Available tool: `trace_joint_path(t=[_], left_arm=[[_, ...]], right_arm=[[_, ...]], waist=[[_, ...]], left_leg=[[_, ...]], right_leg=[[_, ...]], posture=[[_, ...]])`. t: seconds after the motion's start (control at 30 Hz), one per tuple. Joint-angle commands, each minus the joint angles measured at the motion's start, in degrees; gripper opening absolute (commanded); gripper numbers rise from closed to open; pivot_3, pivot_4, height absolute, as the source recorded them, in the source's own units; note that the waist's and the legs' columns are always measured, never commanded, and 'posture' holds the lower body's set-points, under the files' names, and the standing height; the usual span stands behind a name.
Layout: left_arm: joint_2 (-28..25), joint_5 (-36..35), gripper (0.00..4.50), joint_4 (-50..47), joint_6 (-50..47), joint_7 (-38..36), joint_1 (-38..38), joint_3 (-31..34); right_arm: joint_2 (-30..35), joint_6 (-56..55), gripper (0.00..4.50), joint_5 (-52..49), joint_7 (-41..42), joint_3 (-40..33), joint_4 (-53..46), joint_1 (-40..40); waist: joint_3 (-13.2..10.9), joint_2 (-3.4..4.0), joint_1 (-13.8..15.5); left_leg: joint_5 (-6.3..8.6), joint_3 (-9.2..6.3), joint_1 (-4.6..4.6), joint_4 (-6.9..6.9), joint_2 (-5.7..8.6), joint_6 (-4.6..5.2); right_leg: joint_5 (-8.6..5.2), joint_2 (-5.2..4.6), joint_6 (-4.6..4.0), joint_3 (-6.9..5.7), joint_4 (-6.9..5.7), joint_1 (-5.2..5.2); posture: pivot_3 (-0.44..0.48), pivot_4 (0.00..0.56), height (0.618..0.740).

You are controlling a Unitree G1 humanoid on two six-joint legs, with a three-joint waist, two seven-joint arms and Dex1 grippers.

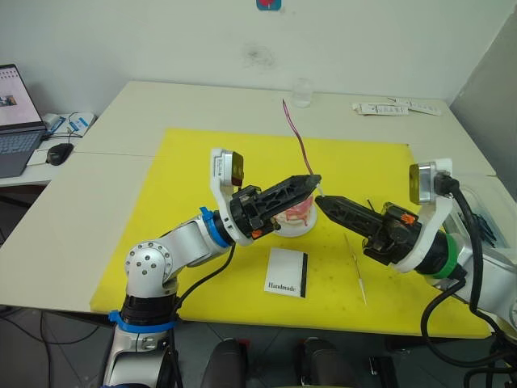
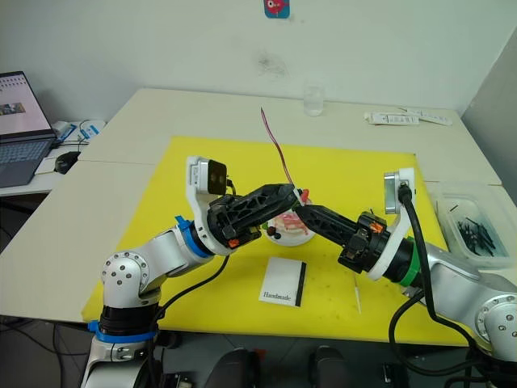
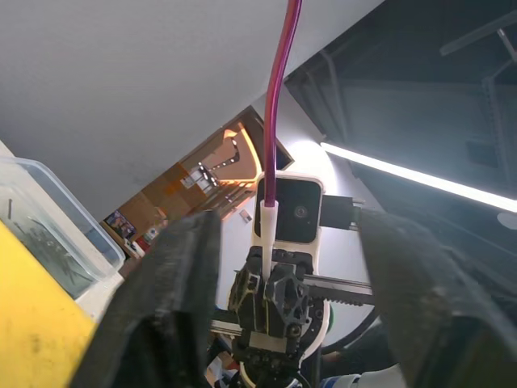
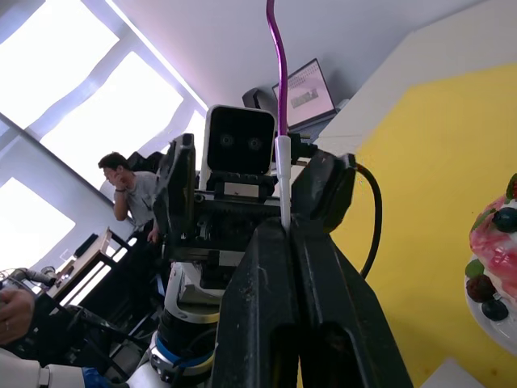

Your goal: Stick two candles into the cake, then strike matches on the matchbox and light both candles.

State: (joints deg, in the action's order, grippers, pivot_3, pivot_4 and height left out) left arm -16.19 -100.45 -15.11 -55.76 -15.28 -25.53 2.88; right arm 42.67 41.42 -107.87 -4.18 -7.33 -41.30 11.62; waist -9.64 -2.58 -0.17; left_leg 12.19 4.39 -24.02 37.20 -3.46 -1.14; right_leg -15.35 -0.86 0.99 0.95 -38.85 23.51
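We have the right hand [image 4: 284,230] clamped on the white lower end of one candle [image 1: 297,136], whose long wavy axis rises up and leans toward 11 o'clock, away from us over the yellow mat [image 1: 194,153]. The left hand [image 1: 313,183] meets it tip to tip with its fingers [image 3: 170,299] spread apart on either side of the candle, gripping nothing. The cake [image 2: 292,224] on its white plate sits just below and between the two hands, and we judge the coming move to be a handover of the candle from the right hand to the left, before it is set into the cake; our left hand is the one already closing for it. The second candle [image 1: 356,267] lies flat on the mat at 5 o'clock from the cake, its axis running roughly 12 to 6. The matchbox [image 1: 287,272] lies at 6 o'clock from the cake, well inside the mat's near edge. The matches [image 2: 475,228] rest in a clear tray [image 2: 440,202] at 3 o'clock, off the mat. The worktop [image 1: 161,101] beyond the cake offers open room.
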Motion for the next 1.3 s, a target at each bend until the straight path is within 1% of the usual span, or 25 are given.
trace_joint_path(t=[0.03, 0.17, 0.2, 0.6, 0.67, 0.77, 0.83, 0.93, 1.0, 1.1, 1.2, 1.3], left_arm=[[0.3, -1.4, 1.64, -0.8, 0.5, -0.7, -0.9, -0.5], [0.5, -0.9, 0.31, -0.7, 0.6, -1.1, -0.8, -0.7], [0.5, -0.8, 0.04, -0.6, 0.6, -1.2, -0.8, -0.7], [0.4, 0.1, 0.01, -0.3, 0.5, -2.8, -0.7, -0.5], [0.2, 1.1, 0.01, -0.2, 0.6, -3.7, -0.7, -0.4], [-0.4, 4.9, 0.0, -1.0, 1.2, -5.1, -1.1, -0.3], [-1.0, 9.2, 0.0, -2.2, 2.7, -6.1, -2.2, 0.1], [-3.0, 15.7, 0.0, -3.7, 4.8, -7.9, -3.7, 0.8], [-5.0, 19.0, 0.0, -3.9, 5.8, -8.7, -4.7, 1.7], [-9.6, 26.5, 0.0, -4.9, 8.0, -12.6, -5.7, 2.0], [-13.7, 39.0, 0.0, -4.2, 14.4, -16.9, -5.7, 0.4], [-14.4, 49.2, 0.0, -1.0, 21.2, -21.0, -5.1, -2.2]], right_arm=[[0.6, -1.7, 0.0, -1.9, -0.3, 0.2, -2.0, 0.5], [0.7, -2.2, 0.0, -1.9, -0.6, 0.7, -2.2, 0.5], [0.8, -2.3, 0.0, -1.9, -0.7, 0.8, -2.1, 0.5], [1.2, -2.6, 0.0, -1.4, -0.6, 1.8, -1.8, 0.6], [1.2, -2.8, 0.0, -0.9, -0.5, 1.7, -1.9, 0.2], [1.5, -2.7, 0.6, 0.8, -0.2, 1.4, -2.0, -0.1], [2.9, -1.7, 1.29, 2.9, 1.2, 0.6, -2.0, -0.5], [7.1, 0.2, 2.4, 8.0, 4.9, -1.9, -2.5, -1.7], [10.0, 0.7, 3.1, 12.8, 7.4, -3.7, -2.7, -1.9], [15.5, 1.8, 4.15, 24.0, 14.3, -4.8, -3.7, -1.4], [17.9, -0.1, 4.15, 36.0, 17.9, -2.7, -4.4, 1.4], [17.7, -0.9, 4.15, 45.0, 21.2, 1.7, -5.0, 4.8]], waist=[[0.0, 0.0, 0.0], [0.0, 0.0, 0.0], [0.0, 0.0, 0.0], [0.0, 0.0, 0.0], [0.0, 0.0, 0.0], [0.0, 0.0, 0.0], [0.0, 0.0, 0.0], [0.0, 0.0, 0.1], [0.0, 0.02, 0.1], [0.0, 0.02, 0.1], [0.0, 0.03, 0.1], [0.0, 0.04, 0.1]], left_leg=[[0.0, 0.0, 0.0, 0.0, 0.0, 0.0], [0.0, 0.0, 0.0, 0.0, 0.0, 0.0], [0.0, 0.0, 0.0, 0.0, 0.0, 0.0], [0.0, -0.01, -0.01, -0.02, 0.0, 0.0], [0.0, -0.01, -0.02, -0.02, 0.0, 0.0], [0.0, -0.02, -0.04, -0.03, 0.0, 0.0], [0.0, -0.02, -0.05, -0.03, 0.0, 0.0], [0.0, -0.06, -0.14, -0.04, 0.01, 0.0], [0.0, -0.04, -0.16, -0.07, 0.01, 0.0], [0.0, -0.03, -0.16, -0.15, 0.01, 0.0], [0.0, -0.03, -0.17, -0.22, -0.03, 0.0], [0.0, -0.05, -0.21, -0.24, -0.06, 0.0]], right_leg=[[0.0, 0.0, 0.0, 0.0, 0.0, 0.0], [0.0, 0.0, 0.0, 0.0, 0.0, 0.0], [0.0, 0.0, 0.0, 0.0, 0.0, 0.0], [-0.01, -0.01, -0.01, -0.01, 0.04, 0.0], [-0.01, -0.01, -0.01, -0.02, 0.06, 0.0], [-0.01, -0.01, -0.01, -0.02, 0.1, 0.01], [-0.01, -0.01, -0.02, -0.03, 0.12, 0.01], [-0.01, -0.01, -0.02, -0.07, 0.19, 0.04], [-0.01, -0.02, -0.03, -0.07, 0.24, 0.05], [-0.01, -0.02, -0.02, -0.06, 0.31, 0.07], [-0.04, -0.02, -0.07, -0.08, 0.33, 0.13], [-0.05, -0.02, -0.1, -0.12, 0.32, 0.19]], posture=[[0.0, 0.15, 0.706], [0.0, 0.15, 0.706], [0.0, 0.15, 0.706], [0.0, 0.15, 0.706], [0.0, 0.15, 0.706], [0.0, 0.15, 0.706], [0.0, 0.15, 0.706], [0.0, 0.15, 0.706], [0.0, 0.15, 0.706], [0.0, 0.15, 0.706], [0.0, 0.15, 0.706], [0.0, 0.15, 0.706]])
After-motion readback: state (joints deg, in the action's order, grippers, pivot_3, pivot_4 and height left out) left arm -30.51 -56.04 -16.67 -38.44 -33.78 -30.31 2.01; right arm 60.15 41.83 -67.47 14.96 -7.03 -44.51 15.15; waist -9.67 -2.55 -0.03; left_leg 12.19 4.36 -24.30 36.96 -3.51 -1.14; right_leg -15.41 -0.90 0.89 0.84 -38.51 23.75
